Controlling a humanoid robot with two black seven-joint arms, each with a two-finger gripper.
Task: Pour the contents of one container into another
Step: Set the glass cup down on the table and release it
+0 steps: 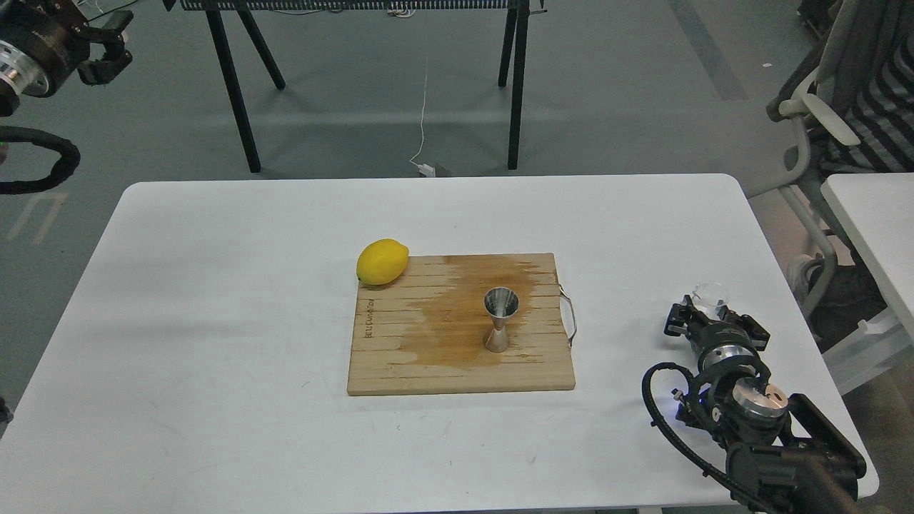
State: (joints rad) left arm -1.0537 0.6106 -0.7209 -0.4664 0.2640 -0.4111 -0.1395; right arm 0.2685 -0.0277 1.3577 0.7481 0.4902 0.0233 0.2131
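Note:
A steel hourglass jigger [501, 320] stands upright right of centre on the wooden cutting board [400, 357]. The tiny clear cup [708, 292] is near the table's right edge, held upright between the fingers of my right gripper [712, 311], which is shut on it. About a board's half-width of bare table separates the cup from the jigger. My left gripper [107, 44] hangs high at the far left, off the table, its fingers apart and holding nothing.
A yellow lemon [383, 261] rests at the board's far left corner. The board has a dark wet stain and a metal handle [569, 316] on its right side. The white table [214, 285] ends just right of my right arm. Black stand legs and a chair stand beyond.

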